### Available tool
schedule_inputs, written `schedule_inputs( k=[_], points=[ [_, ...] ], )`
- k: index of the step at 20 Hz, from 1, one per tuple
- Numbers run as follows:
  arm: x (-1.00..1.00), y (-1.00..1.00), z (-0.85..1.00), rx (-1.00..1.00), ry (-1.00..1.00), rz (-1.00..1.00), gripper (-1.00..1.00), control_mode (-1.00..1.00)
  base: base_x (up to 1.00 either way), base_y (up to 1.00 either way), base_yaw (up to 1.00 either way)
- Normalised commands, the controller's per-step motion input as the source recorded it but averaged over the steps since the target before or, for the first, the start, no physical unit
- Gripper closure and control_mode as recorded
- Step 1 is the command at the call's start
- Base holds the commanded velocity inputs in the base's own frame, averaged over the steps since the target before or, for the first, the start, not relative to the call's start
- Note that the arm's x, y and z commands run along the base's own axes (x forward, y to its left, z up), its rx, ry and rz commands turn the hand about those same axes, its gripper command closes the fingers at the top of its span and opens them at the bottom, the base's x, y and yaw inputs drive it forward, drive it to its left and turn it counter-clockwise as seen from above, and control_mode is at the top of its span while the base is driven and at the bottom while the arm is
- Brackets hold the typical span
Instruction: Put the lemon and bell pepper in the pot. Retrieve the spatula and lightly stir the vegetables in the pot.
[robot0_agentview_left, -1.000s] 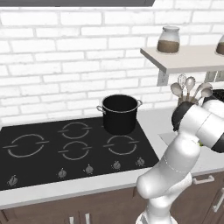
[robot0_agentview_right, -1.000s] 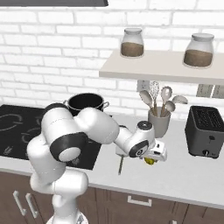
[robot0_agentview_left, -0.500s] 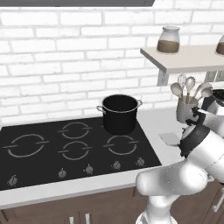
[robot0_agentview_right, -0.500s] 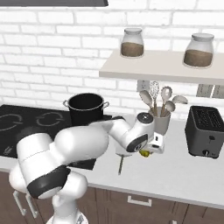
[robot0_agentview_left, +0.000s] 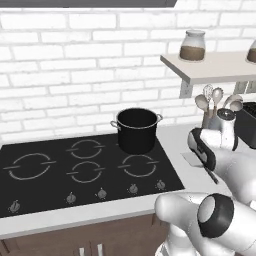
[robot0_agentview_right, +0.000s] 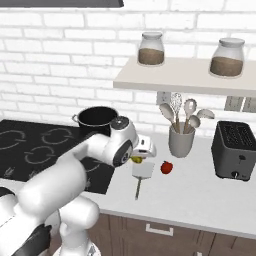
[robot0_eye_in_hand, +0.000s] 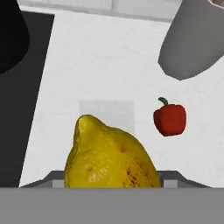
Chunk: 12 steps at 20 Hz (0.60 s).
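White stone surface runs to the right of the black cooktop, and on the cooktop's back right ring stands the pot, open-topped and, as far as we can see into it, with nothing inside. We judge we are in the first step — carrying the lemon to the pot. The fingers are closed on the lemon: in the hand view it sits large between them at the bottom, and from the right base view we see a bit of yellow under the hand, lifted clear of the surface. Below it lies the spatula, its pale blade under the hand and its handle pointing toward the front edge. The bell pepper lies just beside that blade, near the grey utensil cup — untouched. Next, we think, the arm must swing left over the pot's rim, centre the lemon above the opening and release it low, clearing the loop handles; the pepper comes after.
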Motion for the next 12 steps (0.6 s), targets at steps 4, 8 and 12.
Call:
schedule_inputs(
  k=[4,8,12],
  points=[
    [0.26,1.00,0.94,-0.09,-0.06,0.03,1.00,-1.00,0.00,0.00,0.00],
    [0.29,1.00,0.96,0.00,0.00,0.00,1.00,-1.00,0.00,0.00,0.00],
    [0.92,1.00,0.71,0.00,0.00,0.04,1.00,-1.00,0.00,0.00,0.00]
  ],
)
